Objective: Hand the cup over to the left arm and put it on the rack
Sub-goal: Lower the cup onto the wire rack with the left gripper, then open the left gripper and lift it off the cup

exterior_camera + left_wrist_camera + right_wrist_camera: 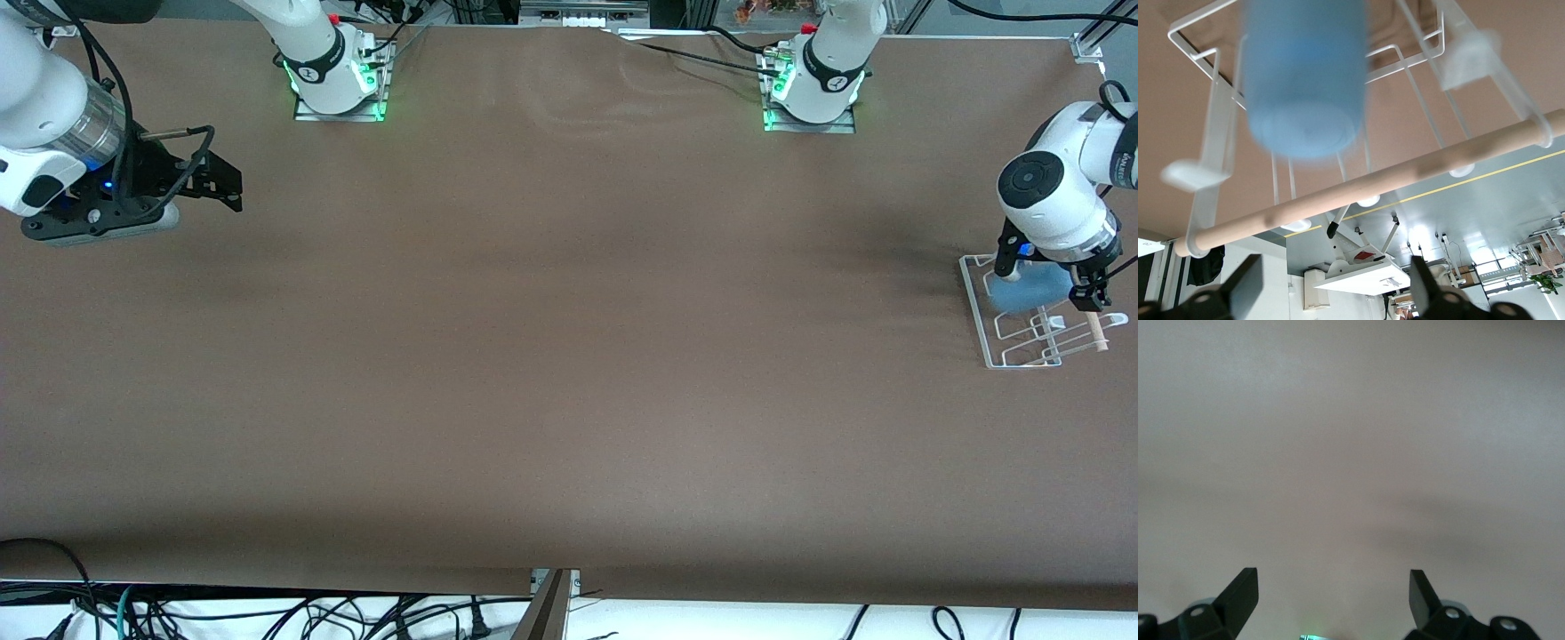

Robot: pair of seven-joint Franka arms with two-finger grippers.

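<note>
Cup (pixel 1031 292) partly hidden by left gripper (pixel 1053 276); blurred in wrist view.

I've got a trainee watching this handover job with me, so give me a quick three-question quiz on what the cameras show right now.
1. True or false: the cup is on the rack.
2. Which gripper is at the rack? A) left gripper B) right gripper C) both
3. Fill in: a pale wooden ____ runs along one side of the rack.

Key:
1. True; the light-blue cup sits among the rack's wires, and the left gripper's fingers stand open and clear of it.
2. A; the right gripper waits open over bare table at the right arm's end.
3. rod
</note>
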